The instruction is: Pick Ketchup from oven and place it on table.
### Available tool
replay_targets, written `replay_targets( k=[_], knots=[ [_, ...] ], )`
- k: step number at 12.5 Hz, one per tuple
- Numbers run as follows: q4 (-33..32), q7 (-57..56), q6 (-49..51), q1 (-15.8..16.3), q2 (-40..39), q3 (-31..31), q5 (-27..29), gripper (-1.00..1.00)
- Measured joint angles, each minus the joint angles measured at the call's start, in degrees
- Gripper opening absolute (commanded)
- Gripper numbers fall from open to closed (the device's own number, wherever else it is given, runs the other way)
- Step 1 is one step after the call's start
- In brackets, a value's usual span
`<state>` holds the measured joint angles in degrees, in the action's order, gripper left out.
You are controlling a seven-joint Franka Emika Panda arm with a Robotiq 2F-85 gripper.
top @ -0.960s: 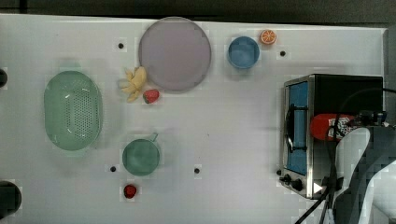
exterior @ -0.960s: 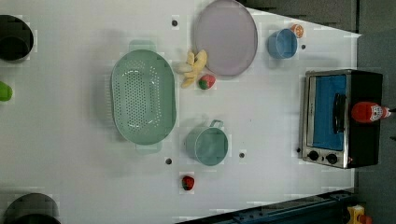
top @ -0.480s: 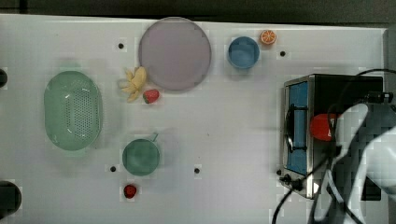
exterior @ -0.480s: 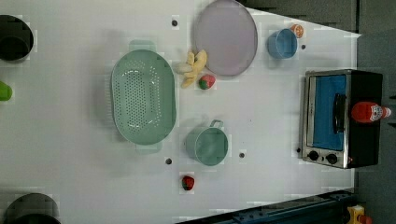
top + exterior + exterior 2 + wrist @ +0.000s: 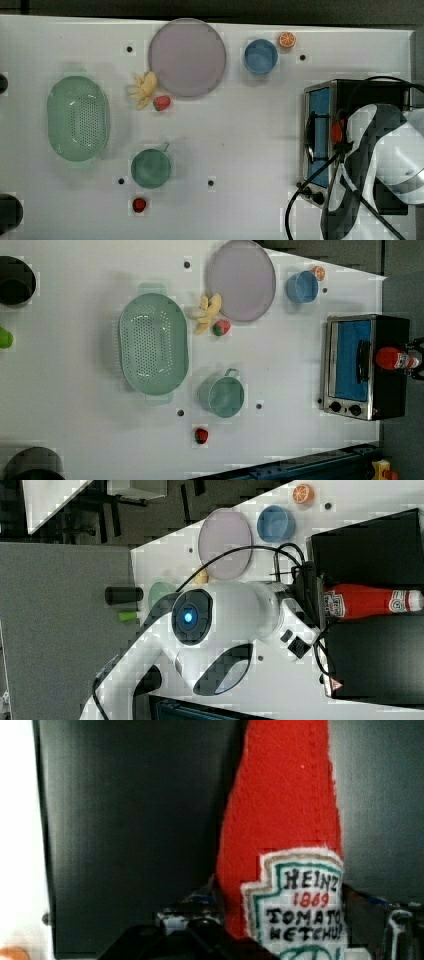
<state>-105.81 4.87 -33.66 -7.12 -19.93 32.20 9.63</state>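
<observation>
The Ketchup [image 5: 367,602], a red bottle with a white-and-red label and a white cap, lies on the black top of the oven [image 5: 350,365]. The oven's blue glass door is closed. In the wrist view my gripper [image 5: 280,920] is closing on the Ketchup [image 5: 282,820], with one dark finger on each side of its labelled lower part. The top view has the white arm over the oven [image 5: 320,100], and just a red patch of the Ketchup [image 5: 336,131] shows beside it. In the left view the Ketchup [image 5: 395,358] sits at the oven's far right. The white table [image 5: 240,125] spreads out to the top view's left of the oven.
On the table are a green colander [image 5: 78,118], a teal cup [image 5: 150,168], a lilac plate [image 5: 186,56], a blue bowl [image 5: 260,56], bananas [image 5: 144,89], two strawberries [image 5: 161,103] and an orange slice [image 5: 287,39]. Black cables [image 5: 300,210] hang near the oven's knobs.
The arm has moved further over the oven in the top view and now covers most of the Ketchup. The fingers are closing in from wide open onto the bottle.
</observation>
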Motion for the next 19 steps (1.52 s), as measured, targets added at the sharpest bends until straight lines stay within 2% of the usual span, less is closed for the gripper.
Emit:
replay_targets(
  k=[4, 7, 8, 10, 12, 13, 14, 15, 16, 17, 19],
  knots=[
    [3.9, -0.1, 1.2, 2.0, 1.8, 0.4, 0.3, 0.24],
    [7.5, 0.1, 15.4, 3.5, 4.8, 0.6, -1.1, 0.24],
    [9.0, 0.1, 18.4, 4.7, 6.0, 0.5, -5.2, 0.24],
    [10.6, -0.1, 25.9, 6.6, 12.7, -3.9, -7.9, 0.24],
    [12.4, 0.1, 26.2, 8.1, 15.1, -8.0, -7.9, 0.24],
    [13.0, 0.0, 26.2, 9.1, 16.0, -12.5, -7.6, 0.24],
    [14.5, 0.1, 25.9, 11.5, 15.3, -14.9, -5.7, 0.24],
    [14.9, 0.1, 25.7, 15.1, 14.6, -16.6, -7.3, 0.24],
    [9.2, 0.1, 24.2, 16.4, 16.1, -21.8, -6.6, 0.24],
    [6.8, 0.4, 25.2, 17.7, 15.8, -23.1, -6.7, 0.24],
    [-0.3, 0.3, 18.6, 18.5, 15.8, -23.0, -6.2, 0.24]
  ],
)
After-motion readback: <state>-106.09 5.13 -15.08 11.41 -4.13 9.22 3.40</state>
